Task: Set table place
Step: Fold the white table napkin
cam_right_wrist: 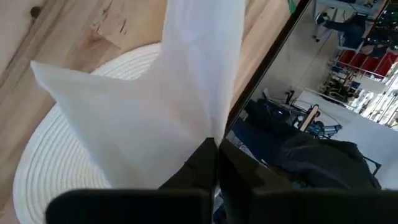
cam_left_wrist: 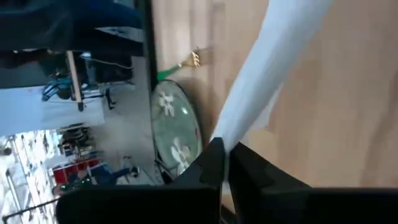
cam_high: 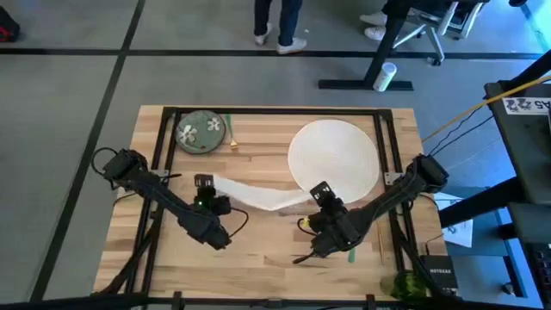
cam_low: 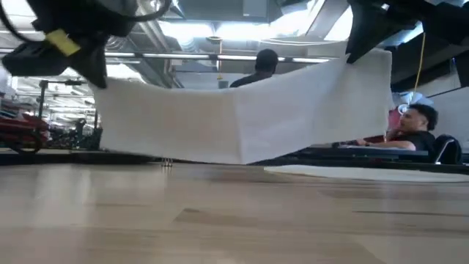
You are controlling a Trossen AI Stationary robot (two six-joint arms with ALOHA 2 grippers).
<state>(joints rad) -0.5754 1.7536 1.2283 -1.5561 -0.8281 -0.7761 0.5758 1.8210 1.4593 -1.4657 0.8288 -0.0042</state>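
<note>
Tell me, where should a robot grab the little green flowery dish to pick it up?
Probably by its rim. The dish lies flat on the table near a black bar, with a fork close on its other side. Fingers could come straight down and pinch the raised edge on the open side facing the table's middle.

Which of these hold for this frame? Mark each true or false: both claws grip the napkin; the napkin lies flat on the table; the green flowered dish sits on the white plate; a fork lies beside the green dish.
1. Both claws grip the napkin. True: left claw and right claw each pinch an end of the napkin.
2. The napkin lies flat on the table. False: it hangs stretched above it.
3. The green flowered dish sits on the white plate. False: they sit apart.
4. A fork lies beside the dish. True.
</note>
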